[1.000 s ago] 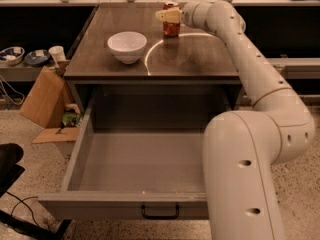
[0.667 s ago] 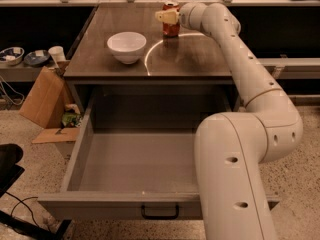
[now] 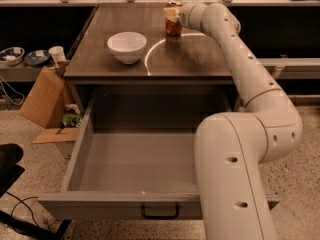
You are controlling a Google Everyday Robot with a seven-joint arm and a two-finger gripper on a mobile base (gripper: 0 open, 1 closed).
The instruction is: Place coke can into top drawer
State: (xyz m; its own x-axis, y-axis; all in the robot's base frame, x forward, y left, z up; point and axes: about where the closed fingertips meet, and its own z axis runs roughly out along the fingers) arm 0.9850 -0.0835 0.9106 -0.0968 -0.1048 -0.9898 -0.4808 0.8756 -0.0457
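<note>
**Can on the tabletop, drawer open and waiting**

The white bowl (image 3: 127,46) sits toward the left of the table (image 3: 195,61). Below it the top drawer (image 3: 135,159) is pulled fully out, with nothing lying on the part of its grey floor that shows. At the far edge of the table, right of the bowl, the coke can (image 3: 173,28) stands upright on the wood. The gripper (image 3: 171,13) is right at its top, though whether it has taken hold cannot be told. The arm (image 3: 250,69) stretches back from there to the right and hides the drawer's right front corner.

By this reckoning the opening is done and the reach has arrived, leaving the lift, the carry over the drawer and the release, and before them the grasp if it is still to be made. Against the view a second ago, the bowl stands where it stood and the can is slightly further right, while the arm's near section has shifted slightly leftward across the drawer.
</note>
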